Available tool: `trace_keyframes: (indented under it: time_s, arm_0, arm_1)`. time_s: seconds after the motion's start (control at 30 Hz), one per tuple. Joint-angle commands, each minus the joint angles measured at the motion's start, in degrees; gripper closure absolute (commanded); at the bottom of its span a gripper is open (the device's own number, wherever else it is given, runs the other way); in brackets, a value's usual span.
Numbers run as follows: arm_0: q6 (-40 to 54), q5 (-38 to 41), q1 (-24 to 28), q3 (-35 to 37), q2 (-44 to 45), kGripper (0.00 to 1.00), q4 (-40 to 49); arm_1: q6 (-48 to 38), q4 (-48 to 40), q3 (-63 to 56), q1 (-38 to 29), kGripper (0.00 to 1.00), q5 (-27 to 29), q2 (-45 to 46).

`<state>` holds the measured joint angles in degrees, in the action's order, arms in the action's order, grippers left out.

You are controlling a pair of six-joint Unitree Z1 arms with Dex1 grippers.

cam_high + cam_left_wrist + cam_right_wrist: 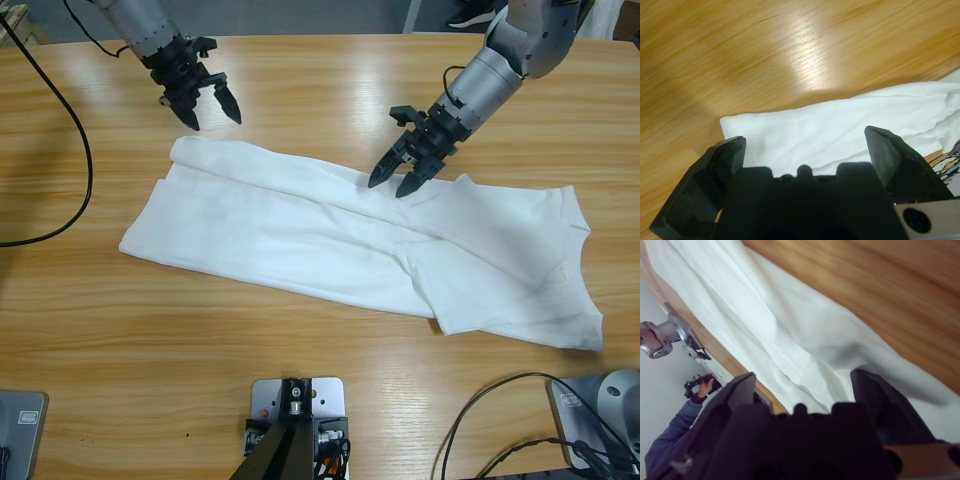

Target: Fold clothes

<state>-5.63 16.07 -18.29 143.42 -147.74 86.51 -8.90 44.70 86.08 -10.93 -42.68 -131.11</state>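
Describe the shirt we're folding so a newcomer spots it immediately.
On the long wooden table, look across the middle: a white T-shirt lies flat, folded into a long band. It is the only cloth there, with the right gripper at its far edge.

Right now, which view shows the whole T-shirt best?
The high view: the T-shirt lies full length on the table, both ends in frame. The left wrist view shows only one folded end past the open left gripper. The right wrist view shows only a creased stretch.
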Motion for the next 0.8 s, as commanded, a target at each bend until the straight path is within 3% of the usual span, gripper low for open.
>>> trace_keyframes:
  time_s: [0.03, 0.27, 0.3, 0.4, 0.43, 0.8]
  arm_0:
    - [-0.1, -1.0, 0.4, -0.6, -6.2, 0.074, 8.7]
    - [-0.5, -1.9, 1.2, -0.9, -6.2, 0.102, 8.7]
    - [-0.5, -1.9, 1.2, -1.0, -6.2, 0.142, 8.7]
    - [-0.3, -2.1, 1.2, -1.2, -6.1, 0.816, 8.7]
    - [-0.2, -2.3, 1.2, -1.3, -6.1, 0.985, 8.7]
    - [0.9, -2.5, 1.2, -4.9, -5.1, 1.0, 8.7]
  arm_1:
    - [1.4, -0.1, -2.3, 1.0, 0.22, -1.1, -2.3]
    - [1.5, -0.1, -2.3, 1.3, 0.222, -1.1, -2.3]
    - [1.6, -0.1, -2.3, 1.4, 0.222, -1.1, -2.3]
    - [1.6, -0.1, -2.3, 1.6, 0.221, -1.1, -2.3]
    - [1.6, -0.1, -2.3, 1.6, 0.222, -1.1, -2.3]
    - [1.7, -0.1, -2.2, 1.9, 0.224, -1.2, -2.3]
